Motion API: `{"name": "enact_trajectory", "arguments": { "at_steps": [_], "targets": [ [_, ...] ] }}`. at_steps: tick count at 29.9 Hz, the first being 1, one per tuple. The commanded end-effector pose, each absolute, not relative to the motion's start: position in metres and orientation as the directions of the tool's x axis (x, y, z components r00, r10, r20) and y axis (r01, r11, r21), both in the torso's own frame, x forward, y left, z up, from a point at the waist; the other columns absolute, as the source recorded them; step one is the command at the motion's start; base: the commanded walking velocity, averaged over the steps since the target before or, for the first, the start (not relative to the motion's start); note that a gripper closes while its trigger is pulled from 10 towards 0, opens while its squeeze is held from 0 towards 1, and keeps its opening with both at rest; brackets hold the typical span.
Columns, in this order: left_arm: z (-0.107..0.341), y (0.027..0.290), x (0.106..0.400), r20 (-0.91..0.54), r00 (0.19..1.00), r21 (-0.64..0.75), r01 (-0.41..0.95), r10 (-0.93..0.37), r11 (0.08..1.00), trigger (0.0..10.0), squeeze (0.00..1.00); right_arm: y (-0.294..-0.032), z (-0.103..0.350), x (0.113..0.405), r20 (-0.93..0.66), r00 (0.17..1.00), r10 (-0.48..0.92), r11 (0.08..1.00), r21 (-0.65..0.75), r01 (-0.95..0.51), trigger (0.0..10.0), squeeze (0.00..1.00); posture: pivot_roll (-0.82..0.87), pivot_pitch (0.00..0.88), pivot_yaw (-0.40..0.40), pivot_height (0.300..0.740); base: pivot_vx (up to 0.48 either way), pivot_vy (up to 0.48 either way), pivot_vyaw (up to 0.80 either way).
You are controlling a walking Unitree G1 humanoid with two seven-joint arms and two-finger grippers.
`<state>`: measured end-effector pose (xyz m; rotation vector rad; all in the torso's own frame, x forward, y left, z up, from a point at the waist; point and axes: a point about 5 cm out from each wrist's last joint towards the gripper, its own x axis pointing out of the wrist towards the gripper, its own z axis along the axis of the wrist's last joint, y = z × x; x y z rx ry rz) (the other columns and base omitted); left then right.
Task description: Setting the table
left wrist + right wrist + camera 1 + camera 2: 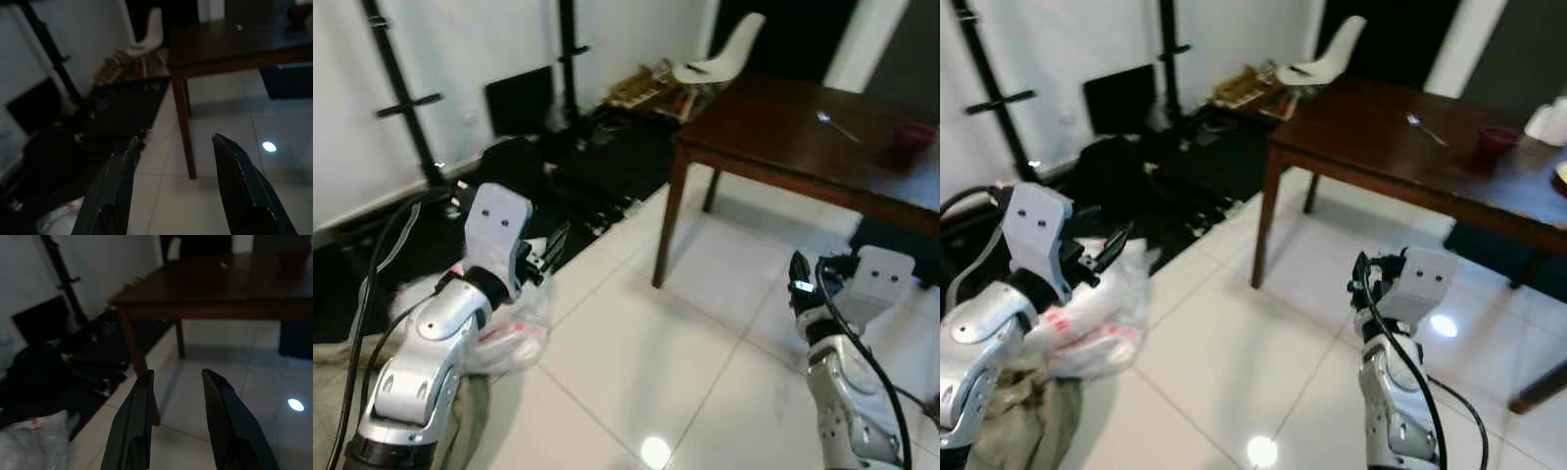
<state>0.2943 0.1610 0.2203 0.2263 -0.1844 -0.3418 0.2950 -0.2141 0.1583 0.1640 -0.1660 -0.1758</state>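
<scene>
Grippers hover above white floor tiles (pixel 636 362), both empty: the left gripper (pixel 171 147) spread wide, the right gripper (pixel 177 379) parted more narrowly. Far right stands a dark wooden table (pixel 773 127) carrying a spoon (pixel 837 125) and a red bowl (pixel 913 135). A white chair (pixel 724 54) sits beyond it, a plastic bag (pixel 1087 313) near left.

Ahead of the right gripper (pixel 178 421) stands a dark polished wood table (pixel 783 127) bearing a shiny metal spoon (pixel 837 125). Glossy floor tiles (pixel 636 362) lie below; crinkled plastic bag (pixel 1097 304) beside the left gripper (pixel 171 191).
</scene>
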Motion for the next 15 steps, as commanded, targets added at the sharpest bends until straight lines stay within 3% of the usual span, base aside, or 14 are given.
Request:
{"name": "enact_trajectory", "arguments": {
  "at_steps": [1, 15],
  "targets": [
    [0.221, 0.160, 0.294, 0.146, 0.923, 0.257, 0.313, -0.357, 0.914, 10.0, 0.00, -0.217, 0.155, 0.294, 0.136, 0.970, -0.199, 0.968, 0.180, 0.173, 10.0, 0.00, -0.03, 0.000, 0.087, 0.740, 0.480, 0.000, -0.75],
    [0.222, 0.147, 0.297, 0.157, 0.905, 0.241, 0.353, -0.395, 0.904, 10.0, 0.00, -0.219, 0.155, 0.292, 0.135, 0.968, -0.210, 0.967, 0.178, 0.185, 10.0, 0.00, -0.04, 0.000, 0.090, 0.740, 0.480, 0.000, -0.75]
  ]
}}
